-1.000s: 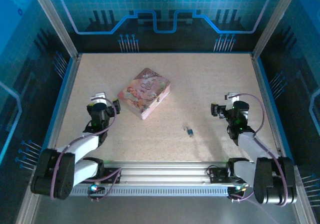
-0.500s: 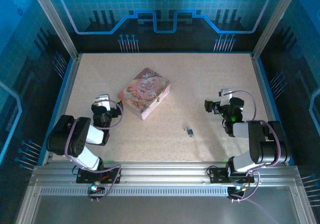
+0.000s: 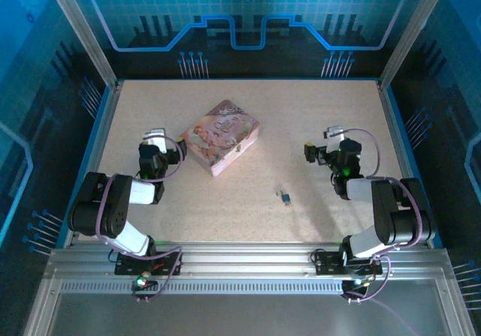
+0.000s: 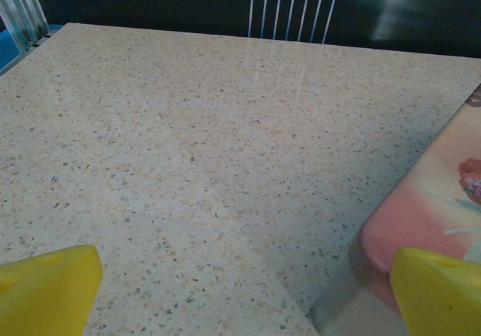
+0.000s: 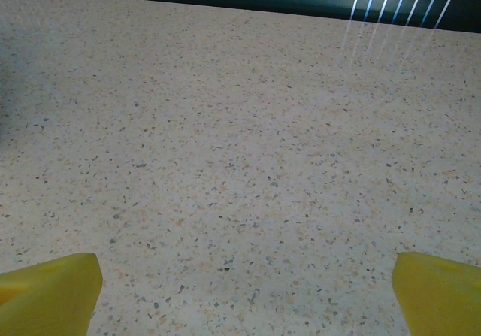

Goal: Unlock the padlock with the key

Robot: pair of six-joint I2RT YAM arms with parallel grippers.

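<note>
Padlock (image 3: pixel 285 197): a tiny bluish speck on the speckled, stone-look table (image 3: pixel 323 103), between my arms and nearer the right one. I cannot make out its shackle or the key. The frame edge cuts off the pink tin (image 4: pixel 432 193) beyond its rounded corner. My left gripper (image 4: pixel 240 298) and right gripper (image 5: pixel 240 295) both stand wide and empty, yellow tips cropped.

The table (image 3: pixel 316 110) is coloured beige, with fine dark speckles. The tin (image 3: pixel 219 137) is printed pink, with a pale picture. To the right of the tin, the padlock (image 3: pixel 285 197) is seen as bluish. Yellow pads (image 4: pixel 46 287) are carried by the left gripper (image 4: pixel 240 298) and the right gripper (image 5: pixel 240 295).
</note>
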